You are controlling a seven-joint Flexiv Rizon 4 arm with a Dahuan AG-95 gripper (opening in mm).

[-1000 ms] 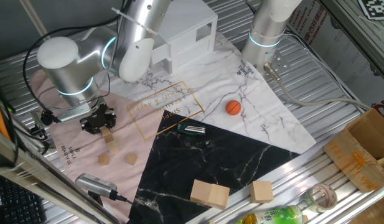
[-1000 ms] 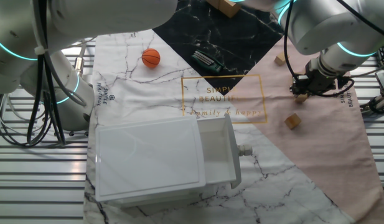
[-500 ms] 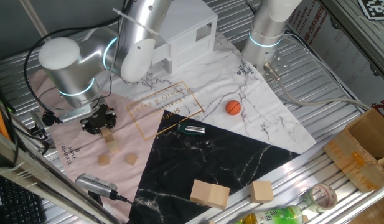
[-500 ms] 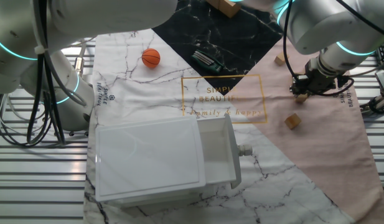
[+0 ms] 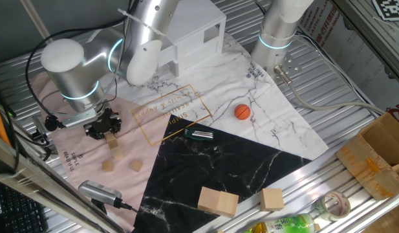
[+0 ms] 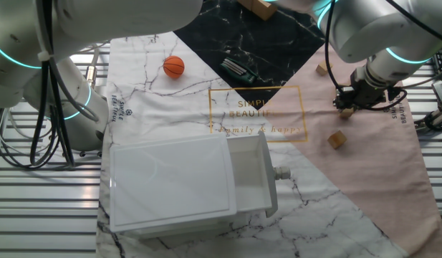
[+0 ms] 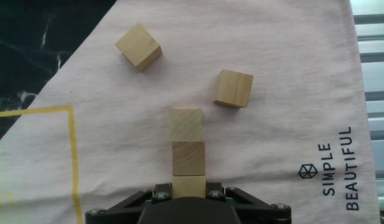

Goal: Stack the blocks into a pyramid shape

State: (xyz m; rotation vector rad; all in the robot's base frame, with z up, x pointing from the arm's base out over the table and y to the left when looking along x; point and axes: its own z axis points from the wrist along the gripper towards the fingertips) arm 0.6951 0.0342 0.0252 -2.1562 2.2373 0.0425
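A counter (image 5: pixel 354 97) of ribbed metal slats carries a cloth (image 5: pixel 264 110) in white marble, pink and black marble panels. A cardboard box (image 5: pixel 380 155) sits at one edge, a white drawer unit (image 6: pixel 185 183) at another.

Hand view: three blocks (image 7: pixel 187 151) in a straight touching row running away from the hand (image 7: pixel 189 194), nearest one between the fingers. Two loose blocks (image 7: pixel 233 88) lie beyond, apart, one each side of the row. All on the cloth (image 7: pixel 279 93) on the bench (image 5: pixel 315 61).
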